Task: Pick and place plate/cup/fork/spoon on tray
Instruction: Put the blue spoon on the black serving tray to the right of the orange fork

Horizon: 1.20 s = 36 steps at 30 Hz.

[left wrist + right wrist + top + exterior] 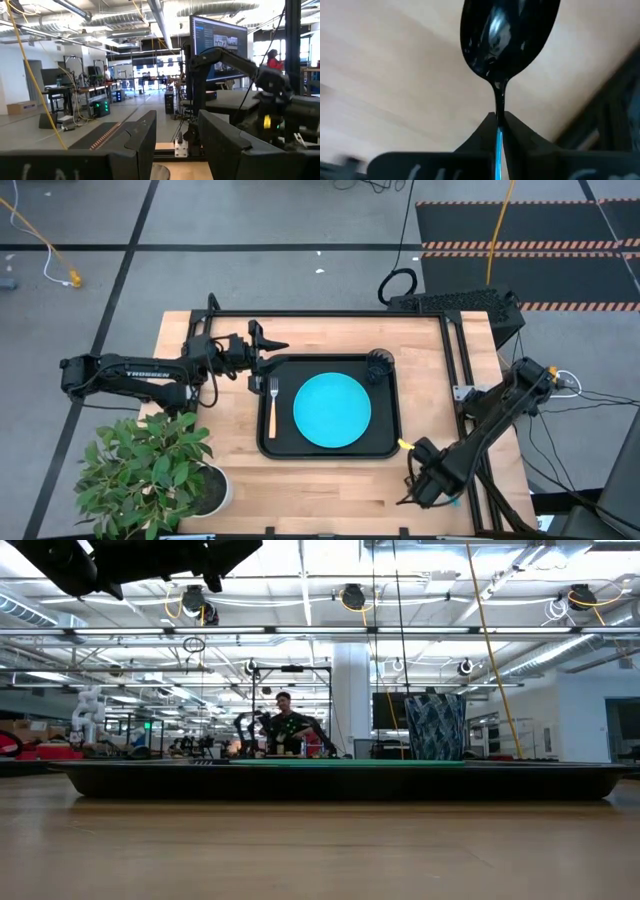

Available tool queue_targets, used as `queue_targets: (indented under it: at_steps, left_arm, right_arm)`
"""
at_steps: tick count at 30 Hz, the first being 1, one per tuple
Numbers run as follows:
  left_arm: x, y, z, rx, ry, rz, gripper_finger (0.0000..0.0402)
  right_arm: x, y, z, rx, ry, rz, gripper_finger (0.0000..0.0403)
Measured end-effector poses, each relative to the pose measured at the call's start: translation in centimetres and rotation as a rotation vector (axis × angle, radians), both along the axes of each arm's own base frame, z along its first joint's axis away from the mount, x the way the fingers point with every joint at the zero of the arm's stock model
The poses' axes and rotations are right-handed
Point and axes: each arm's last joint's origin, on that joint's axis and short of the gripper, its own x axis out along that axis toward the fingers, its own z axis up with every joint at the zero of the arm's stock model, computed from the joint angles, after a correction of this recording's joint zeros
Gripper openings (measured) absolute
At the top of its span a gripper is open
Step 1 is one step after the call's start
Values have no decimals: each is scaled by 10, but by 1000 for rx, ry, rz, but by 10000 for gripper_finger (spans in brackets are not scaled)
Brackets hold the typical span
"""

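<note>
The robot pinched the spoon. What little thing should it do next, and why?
Probably lift the spoon a little off the wooden table. The right hand is shut on its blue handle near the table's right front corner, while the plate, fork and cup already sit on the tray. Only the spoon is left outside.

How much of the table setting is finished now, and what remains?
Done: the plate, fork and cup are on the tray. In hand: the right end effector, off the tray's corner, is shut on the spoon. Left: placing the spoon. The left end effector waits open.
</note>
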Motion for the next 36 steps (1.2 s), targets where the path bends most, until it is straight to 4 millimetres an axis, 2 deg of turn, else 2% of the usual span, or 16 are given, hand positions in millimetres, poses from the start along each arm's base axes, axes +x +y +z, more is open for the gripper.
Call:
queue_targets:
  at_steps: [6, 11, 14, 17, 21, 24, 29, 32, 36]
  left_arm:
    - [0, 0, 0, 1, -1, 0, 149]
    - [0, 0, 0, 2, -1, 0, 149]
    - [0, 0, 0, 3, 0, -1, 149]
    - [-1, -2, 1, 80, 3, -59, 149]
    - [-8, -7, 7, 146, -15, -159, 149]
    - [-15, -6, 10, 134, -1, -147, 149]
    - [-31, -1, 17, 99, 17, -110, 149]
    - [-39, 2, 19, 64, 23, -93, 149]
    - [-40, 4, 19, 53, 32, -80, 149]
  right_arm:
    - [42, -7, 38, -150, -403, 24, 1]
    - [85, -19, 50, -205, -707, 128, 1]
    - [108, -33, 58, -254, -835, 177, 1]
    - [131, -54, 63, -309, -948, 202, 1]
    - [158, -84, 63, -250, -1115, 238, 0]
    - [168, -109, 51, -168, -1213, 231, 0]
    - [168, -142, 28, -135, -1280, 168, 0]
    - [170, -154, 20, -157, -1290, 133, 0]
    - [179, -160, 23, -185, -1397, 128, 0]
